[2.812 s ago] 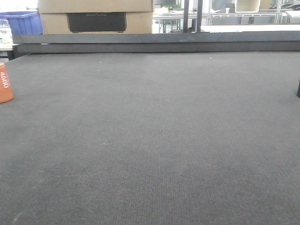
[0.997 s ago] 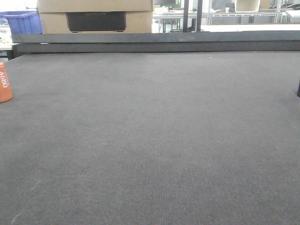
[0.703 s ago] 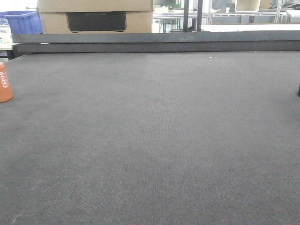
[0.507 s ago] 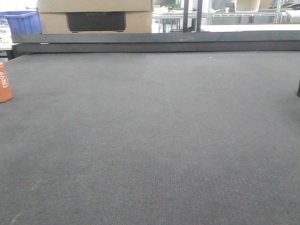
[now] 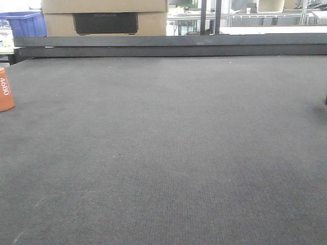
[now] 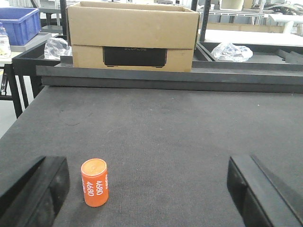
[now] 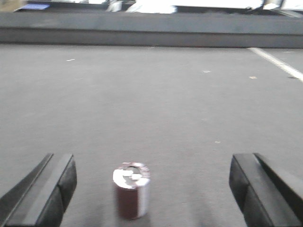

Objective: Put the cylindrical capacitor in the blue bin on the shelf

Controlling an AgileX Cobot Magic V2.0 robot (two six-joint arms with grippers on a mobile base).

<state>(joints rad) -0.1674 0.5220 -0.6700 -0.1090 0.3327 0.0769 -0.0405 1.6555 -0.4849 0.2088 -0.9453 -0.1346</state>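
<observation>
The orange cylindrical capacitor (image 6: 94,182) with white "4680" lettering stands upright on the dark grey mat. It also shows at the left edge of the front view (image 5: 5,90). My left gripper (image 6: 149,194) is open; the capacitor stands between its jaws, close to the left finger (image 6: 38,191) without touching it. My right gripper (image 7: 151,194) is open around a blurred dark brown cylinder (image 7: 131,190) with a shiny top, which no finger touches. A blue bin (image 6: 20,23) sits at the far left; it also shows in the front view (image 5: 24,23). The steel shelf is in the background.
A cardboard box (image 6: 132,35) with a black insert stands behind the mat's raised far edge (image 6: 165,78). Clear plastic bags (image 6: 231,51) lie in black trays beside it. A white line (image 7: 277,62) marks the surface at the right wrist view's far right.
Almost nothing differs in the front view. The capacitor stays in place. A dark part at the right edge has drawn slightly out of the frame.
</observation>
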